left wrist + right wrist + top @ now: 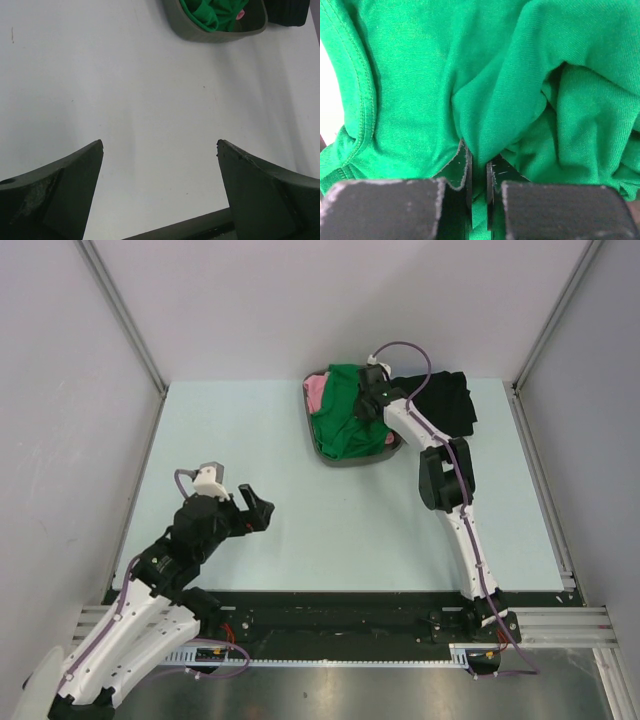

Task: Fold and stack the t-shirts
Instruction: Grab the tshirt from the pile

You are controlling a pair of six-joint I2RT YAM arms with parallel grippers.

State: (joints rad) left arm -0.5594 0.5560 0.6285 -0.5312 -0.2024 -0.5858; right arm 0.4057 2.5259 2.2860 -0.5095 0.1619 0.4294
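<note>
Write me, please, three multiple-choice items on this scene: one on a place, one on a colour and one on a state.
1. Where does the black cotton t-shirt lie?
A. On the pale table, beside the dark grey plastic tray, on the right arm's side
B. Inside that tray
C. At the table's near edge

2. What colour is the soft t-shirt that the right gripper pinches?
A. Pink
B. Bright green
C. White

3. How does the left gripper stand?
A. Shut on a shirt
B. Shut and empty
C. Open above bare table

Answers:
1 A: the top view shows it on the table next to the tray's right side.
2 B: the right wrist view shows a green fold between the closed jaws.
3 C: the left wrist view shows the jaws wide apart with only table between them.
</note>
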